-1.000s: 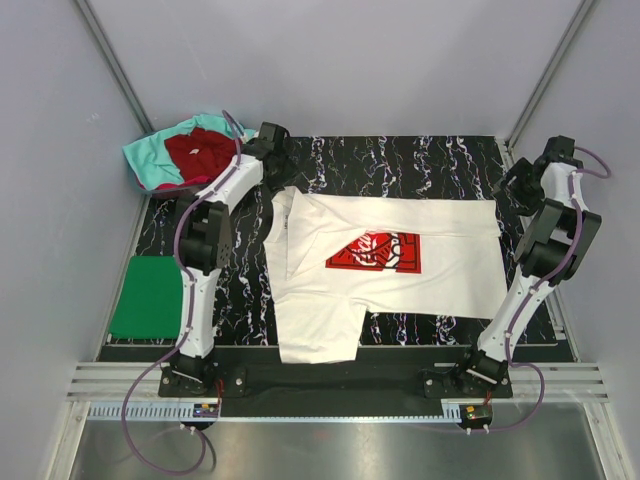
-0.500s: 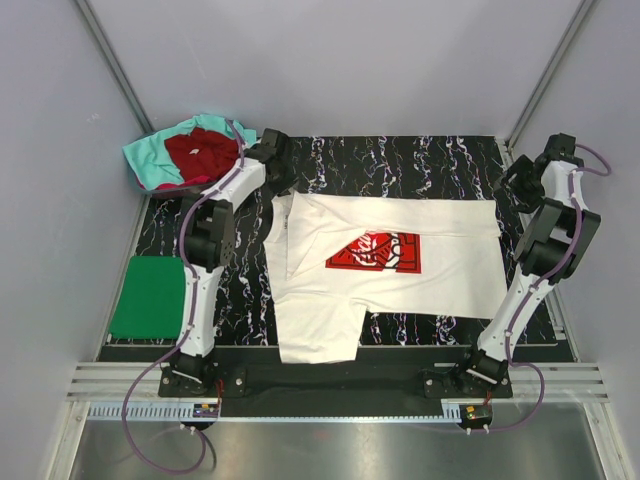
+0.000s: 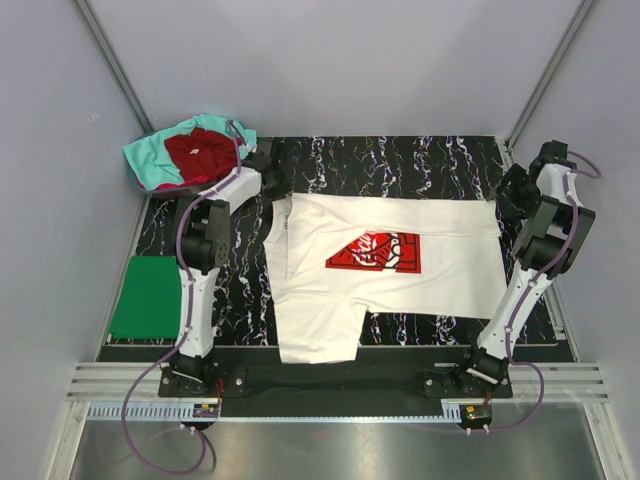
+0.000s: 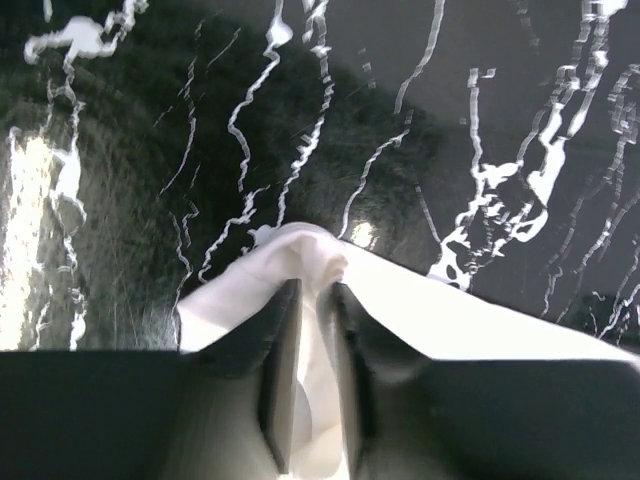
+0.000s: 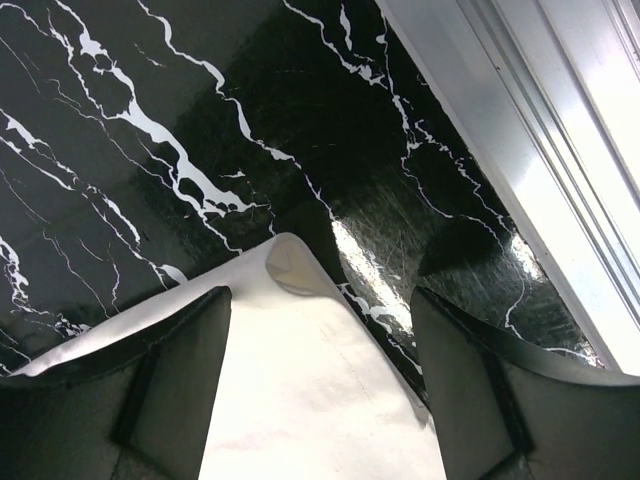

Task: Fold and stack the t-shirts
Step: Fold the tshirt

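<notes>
- The left gripper (image 4: 315, 325) has its jaws drawn almost together, pinching a raised fold of the white t-shirt (image 3: 320, 300). The cloth bunches up in the narrow gap between them.
- This pinch sits at the shirt's far left corner, close to the collar, where the edge lifts off the tabletop (image 3: 400, 160).
- The right gripper (image 5: 318, 300) stands wide open and holds nothing. Its jaws straddle the shirt's far right corner, which lies flat with its tip curled over. Whether the jaws touch the cloth cannot be told.
- The white t-shirt is spread across the middle of the black, white-veined tabletop between the two grippers. Its red print (image 3: 373, 252) faces up near its centre, and one flap reaches toward the near edge on the left.
- Just beyond the left gripper, at the far left corner, the dark red t-shirt (image 3: 200, 152) lies crumpled on top of the teal t-shirt (image 3: 148, 162).
- The green t-shirt (image 3: 148, 297) lies flat as a neat rectangle at the left edge. It is beside the left arm (image 3: 200, 250) and apart from the white one.
</notes>
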Controlling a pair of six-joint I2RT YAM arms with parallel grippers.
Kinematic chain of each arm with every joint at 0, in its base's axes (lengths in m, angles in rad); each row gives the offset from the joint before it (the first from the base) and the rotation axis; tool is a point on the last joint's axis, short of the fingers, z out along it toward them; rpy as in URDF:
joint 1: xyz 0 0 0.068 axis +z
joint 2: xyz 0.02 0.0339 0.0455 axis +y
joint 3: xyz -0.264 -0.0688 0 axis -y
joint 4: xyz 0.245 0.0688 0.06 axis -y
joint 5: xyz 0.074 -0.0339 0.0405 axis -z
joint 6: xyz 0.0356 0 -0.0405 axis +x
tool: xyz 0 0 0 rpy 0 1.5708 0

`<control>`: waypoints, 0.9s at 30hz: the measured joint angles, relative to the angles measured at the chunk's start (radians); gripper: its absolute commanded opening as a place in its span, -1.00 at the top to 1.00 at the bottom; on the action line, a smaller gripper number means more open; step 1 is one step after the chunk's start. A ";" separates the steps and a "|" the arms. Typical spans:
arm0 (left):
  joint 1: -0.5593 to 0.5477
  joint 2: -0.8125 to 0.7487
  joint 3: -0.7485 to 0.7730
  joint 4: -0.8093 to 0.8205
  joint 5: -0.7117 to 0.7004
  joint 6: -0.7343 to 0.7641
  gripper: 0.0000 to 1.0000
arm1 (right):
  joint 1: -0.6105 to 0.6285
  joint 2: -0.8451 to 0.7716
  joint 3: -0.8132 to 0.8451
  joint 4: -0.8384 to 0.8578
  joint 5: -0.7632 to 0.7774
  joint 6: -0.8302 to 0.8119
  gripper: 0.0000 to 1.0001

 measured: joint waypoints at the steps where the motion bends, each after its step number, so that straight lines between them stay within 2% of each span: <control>1: 0.000 -0.004 -0.006 0.012 0.001 0.010 0.27 | 0.000 0.004 0.003 0.000 -0.002 -0.005 -0.56; 3: 0.002 -0.013 -0.016 0.043 0.005 0.029 0.09 | 0.000 0.011 0.009 0.002 -0.010 -0.013 -0.52; 6: 0.005 -0.016 -0.018 0.077 0.012 0.047 0.09 | 0.000 0.013 0.009 0.007 -0.030 -0.015 -0.44; 9: 0.012 -0.016 -0.018 0.102 0.032 0.061 0.28 | 0.001 0.013 0.009 0.024 -0.057 -0.014 -0.38; 10: 0.014 -0.016 -0.018 0.108 0.037 0.068 0.47 | 0.002 0.013 0.009 0.031 -0.066 -0.013 -0.37; 12: 0.021 -0.016 -0.018 0.115 0.050 0.074 0.59 | 0.003 0.019 0.014 0.036 -0.080 -0.011 -0.29; 13: 0.025 -0.016 -0.018 0.117 0.056 0.079 0.92 | 0.003 0.025 0.021 0.037 -0.085 -0.008 -0.22; 14: 0.029 -0.016 -0.018 0.119 0.063 0.083 1.00 | 0.003 0.033 0.028 0.039 -0.093 -0.005 -0.14; 15: 0.031 -0.016 -0.018 0.122 0.070 0.089 0.99 | 0.003 0.041 0.034 0.039 -0.098 -0.002 -0.10; 16: 0.033 -0.016 -0.018 0.124 0.074 0.095 0.89 | 0.004 0.047 0.037 0.040 -0.101 0.005 -0.09; 17: 0.035 -0.016 -0.017 0.125 0.077 0.104 0.43 | 0.004 0.053 0.040 0.039 -0.102 0.010 -0.12; 18: 0.035 -0.016 -0.015 0.122 0.077 0.120 0.19 | 0.004 0.058 0.044 0.036 -0.101 0.014 -0.17; 19: 0.036 -0.016 -0.011 0.113 0.076 0.130 0.11 | 0.005 0.061 0.047 0.035 -0.098 0.019 -0.30; 24: 0.026 -0.060 -0.012 0.021 0.002 0.187 -0.26 | 0.021 0.061 0.106 -0.046 -0.011 0.026 -0.53; 27: 0.004 -0.184 -0.093 -0.026 -0.063 0.222 -0.21 | 0.040 0.060 0.193 -0.133 0.087 0.028 -0.65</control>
